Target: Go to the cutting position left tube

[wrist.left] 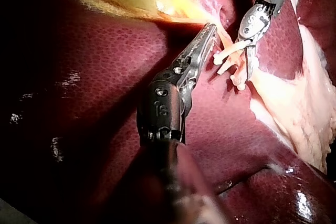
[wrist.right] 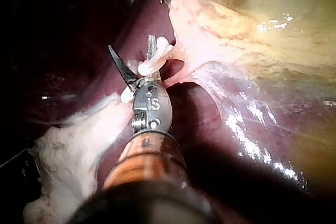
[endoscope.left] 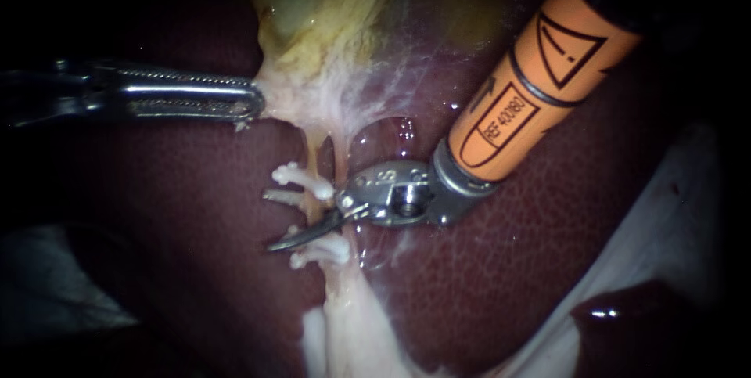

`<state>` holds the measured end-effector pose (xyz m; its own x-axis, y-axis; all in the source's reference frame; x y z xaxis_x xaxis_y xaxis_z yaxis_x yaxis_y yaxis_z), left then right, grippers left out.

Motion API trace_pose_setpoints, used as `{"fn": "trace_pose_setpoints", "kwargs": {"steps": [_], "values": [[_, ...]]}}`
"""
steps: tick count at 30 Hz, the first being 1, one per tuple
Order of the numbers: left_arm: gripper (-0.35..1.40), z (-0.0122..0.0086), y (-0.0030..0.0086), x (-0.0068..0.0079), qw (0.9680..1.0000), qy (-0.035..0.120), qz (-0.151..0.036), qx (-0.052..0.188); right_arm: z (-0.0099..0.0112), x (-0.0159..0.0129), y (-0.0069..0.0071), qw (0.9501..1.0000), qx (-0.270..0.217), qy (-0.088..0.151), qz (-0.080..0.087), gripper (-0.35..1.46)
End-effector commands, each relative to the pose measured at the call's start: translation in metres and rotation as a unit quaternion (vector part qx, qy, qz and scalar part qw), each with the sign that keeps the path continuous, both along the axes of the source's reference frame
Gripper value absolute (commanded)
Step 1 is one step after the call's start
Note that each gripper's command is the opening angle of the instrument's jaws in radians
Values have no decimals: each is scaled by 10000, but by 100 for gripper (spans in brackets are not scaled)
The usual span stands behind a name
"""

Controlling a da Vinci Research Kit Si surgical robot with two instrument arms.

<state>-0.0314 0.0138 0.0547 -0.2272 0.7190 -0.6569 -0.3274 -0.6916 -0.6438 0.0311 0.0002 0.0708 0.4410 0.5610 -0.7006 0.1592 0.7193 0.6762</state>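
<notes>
The yellowish gallbladder (endoscope.left: 328, 10) lies on the dark red liver (endoscope.left: 508, 268). At its pale neck, my left instrument (endoscope.left: 249, 101) has its toothed jaws shut on the tissue and holds it taut. Below the neck runs the left tube (endoscope.left: 312, 210), with a white clip (endoscope.left: 301, 178) above and two further clips (endoscope.left: 325, 249) below. My right instrument (endoscope.left: 309, 217), on an orange shaft, has curved blades. They stand open astride the tube between the clips, one blade (wrist.right: 119, 65) to one side and the other (wrist.right: 151, 44) past the clips.
A second thin strand (endoscope.left: 328, 155) runs just right of the clipped tube. Pale fatty tissue (endoscope.left: 344, 323) spreads below the clips. White cloth (endoscope.left: 673, 214) lies at the right edge of the liver and also at the lower left (endoscope.left: 47, 284).
</notes>
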Motion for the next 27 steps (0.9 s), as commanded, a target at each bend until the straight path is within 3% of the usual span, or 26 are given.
{"fn": "trace_pose_setpoints", "kwargs": {"steps": [1,9,20,27], "values": [[-35,0,0,0,10000,4,-3,2,0,2,-1,10000,25,-6,11,135],[-35,0,0,-1,10000,4,-5,2,-1,15,-2,9999,115,24,64,135],[-35,-1,1,1,10000,-1,2,5,-26,21,-11,9995,288,123,100,137],[-35,-1,0,2,10000,-2,3,5,-26,20,-10,9994,313,124,116,137]]}}
